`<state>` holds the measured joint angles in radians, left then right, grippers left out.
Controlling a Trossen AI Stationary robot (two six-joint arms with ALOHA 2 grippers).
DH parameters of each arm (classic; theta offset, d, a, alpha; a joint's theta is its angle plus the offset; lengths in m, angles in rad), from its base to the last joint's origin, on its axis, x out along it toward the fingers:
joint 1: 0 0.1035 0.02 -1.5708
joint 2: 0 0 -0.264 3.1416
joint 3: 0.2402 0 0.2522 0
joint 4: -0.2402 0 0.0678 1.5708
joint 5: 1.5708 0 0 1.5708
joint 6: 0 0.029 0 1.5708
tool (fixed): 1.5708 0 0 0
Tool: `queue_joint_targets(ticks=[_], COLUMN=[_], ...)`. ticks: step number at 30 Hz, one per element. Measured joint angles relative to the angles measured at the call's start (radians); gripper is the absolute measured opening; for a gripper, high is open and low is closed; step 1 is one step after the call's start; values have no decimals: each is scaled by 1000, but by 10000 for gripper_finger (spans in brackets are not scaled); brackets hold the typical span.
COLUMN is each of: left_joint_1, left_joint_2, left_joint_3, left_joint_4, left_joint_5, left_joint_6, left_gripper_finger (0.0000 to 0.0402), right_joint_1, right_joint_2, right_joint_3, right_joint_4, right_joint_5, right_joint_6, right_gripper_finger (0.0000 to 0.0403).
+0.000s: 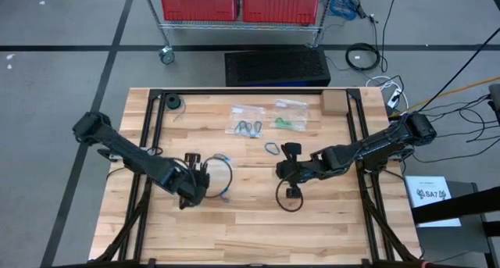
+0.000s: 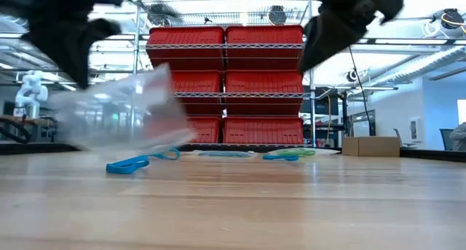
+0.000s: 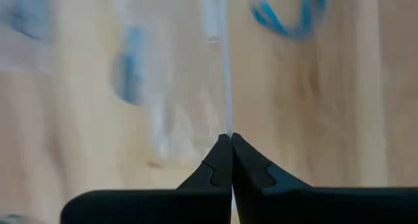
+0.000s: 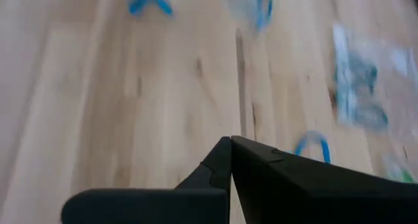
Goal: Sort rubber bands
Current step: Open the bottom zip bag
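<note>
My left gripper point(image 1: 195, 194) is at the table's left-middle, shut on a clear plastic bag point(image 2: 124, 111) that hangs blurred below it. Something blue point(image 3: 130, 74) shows through the bag. A loose blue rubber band point(image 2: 131, 165) lies on the wood under it, and another point(image 3: 287, 18) lies farther off. My right gripper point(image 1: 285, 172), right of centre, is shut with nothing in it point(image 4: 230, 140). A blue band point(image 1: 271, 148) lies just beyond it. Two clear bags holding dark point(image 1: 248, 121) and green point(image 1: 291, 116) bands lie flat near the far edge. My left gripper pinches a thin edge of the clear bag point(image 3: 227, 127) between its two shut fingertips, coming steeply from above. The bag hangs below the fingers. Whether its lower end point(image 2: 145, 144) still touches the table I cannot tell.
A small cardboard box point(image 1: 334, 102) stands at the far right corner and a dark spool point(image 1: 170, 102) at the far left. Black cable loops hang by each gripper point(image 1: 289, 198). A rack of red bins point(image 2: 226, 75) stands beyond the far edge. Bare wood stretches along the near side.
</note>
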<state>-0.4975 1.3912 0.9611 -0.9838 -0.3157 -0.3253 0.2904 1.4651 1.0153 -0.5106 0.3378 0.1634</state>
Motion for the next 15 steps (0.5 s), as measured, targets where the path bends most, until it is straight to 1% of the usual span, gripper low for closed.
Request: queue_joint_targets(ticks=[2,4,7,9,12,15], left_joint_1=[16,31,61,82,117,152], left_joint_2=[-42,-81,-123,-133,-131,-126], left_joint_3=[11,11,11,11,11,11], left_joint_4=[14,51,124,186,284,340], left_joint_5=[-66,-125,-193,-210,-210,-208], left_joint_6=[12,27,68,112,201,262], left_gripper_finger=[1,1,1,1,0,0], right_joint_1=[0,-1,-16,-31,-56,-71], right_joint_2=[0,-1,-2,-4,-5,-5], right_joint_3=[-20,-68,-137,-157,-155,-123], right_joint_4=[97,221,417,518,628,644], right_joint_5=[-1,-13,-74,-98,-74,-71], right_joint_6=[-31,-77,-121,-122,-92,-104], right_gripper_finger=[0,0,0,0,1,17])
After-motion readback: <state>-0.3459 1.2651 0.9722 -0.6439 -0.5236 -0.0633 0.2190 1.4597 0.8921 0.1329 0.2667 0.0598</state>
